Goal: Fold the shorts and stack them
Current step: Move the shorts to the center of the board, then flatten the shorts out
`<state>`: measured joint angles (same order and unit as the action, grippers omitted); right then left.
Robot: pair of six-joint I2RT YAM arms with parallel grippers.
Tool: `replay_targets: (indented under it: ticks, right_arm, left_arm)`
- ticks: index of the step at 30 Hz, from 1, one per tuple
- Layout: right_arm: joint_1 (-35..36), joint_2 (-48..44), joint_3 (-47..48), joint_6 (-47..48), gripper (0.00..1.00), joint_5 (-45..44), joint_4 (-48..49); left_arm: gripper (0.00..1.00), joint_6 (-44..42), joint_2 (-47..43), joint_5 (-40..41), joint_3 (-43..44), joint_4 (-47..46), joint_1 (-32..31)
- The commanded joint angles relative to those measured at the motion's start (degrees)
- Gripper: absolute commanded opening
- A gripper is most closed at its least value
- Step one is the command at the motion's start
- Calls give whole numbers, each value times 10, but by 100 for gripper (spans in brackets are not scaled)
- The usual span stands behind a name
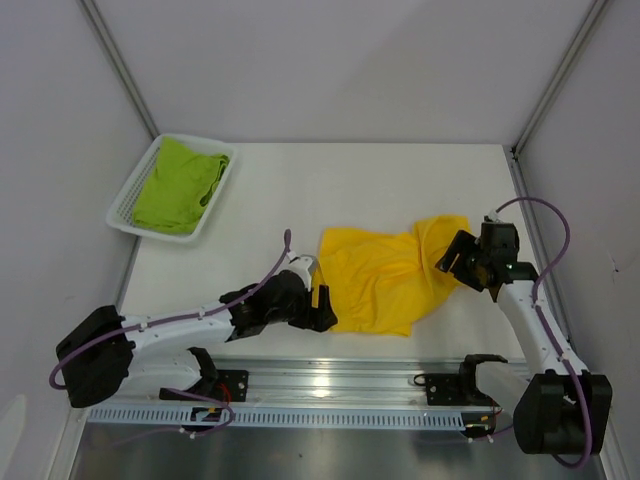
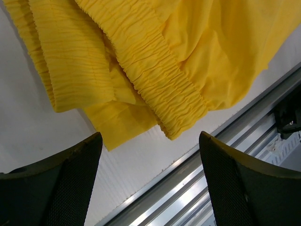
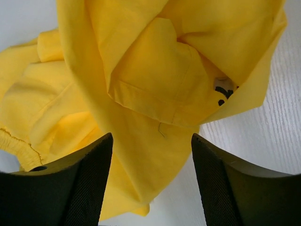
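The bright yellow shorts (image 1: 385, 278) lie crumpled on the white table, near the front middle. My left gripper (image 1: 322, 308) is open and empty at their near left corner; the left wrist view shows the gathered waistband (image 2: 155, 80) just ahead of the fingers (image 2: 70, 183). My right gripper (image 1: 455, 262) is open at the shorts' right end; the right wrist view shows folded yellow cloth (image 3: 141, 94) with a small dark label (image 3: 225, 92) ahead of the fingers (image 3: 84, 188). The lime green shorts (image 1: 180, 185) lie bunched in the white mesh basket (image 1: 126, 207) at the far left.
A metal rail (image 1: 330, 385) runs along the table's near edge, also seen in the left wrist view (image 2: 225, 155). White walls enclose the table on the left, back and right.
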<state>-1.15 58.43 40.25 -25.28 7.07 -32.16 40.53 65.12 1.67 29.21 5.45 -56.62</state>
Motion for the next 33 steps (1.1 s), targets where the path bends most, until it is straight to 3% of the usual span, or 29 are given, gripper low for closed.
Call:
replay_targets:
  ticks: [1, 9, 19, 29, 32, 33]
  right_arm:
    - [38, 14, 3, -4, 71, -43, 35]
    - [48, 18, 6, 5, 72, -64, 47]
    - [48, 20, 6, 9, 72, -66, 54]
    - [46, 12, 4, 14, 72, -66, 53]
    - [45, 12, 4, 14, 72, -64, 55]
    - [44, 12, 4, 15, 72, -64, 55]
  left_arm:
    - [85, 0, 25, -12, -5, -79, -6]
    - [80, 16, 44, -55, -21, -141, -15]
    - [77, 65, 118, -48, -6, -194, -56]
    - [55, 99, 100, 69, -24, -233, -82]
    - [41, 107, 108, 83, -15, -222, -82]
    - [30, 109, 115, 88, -13, -218, -82]
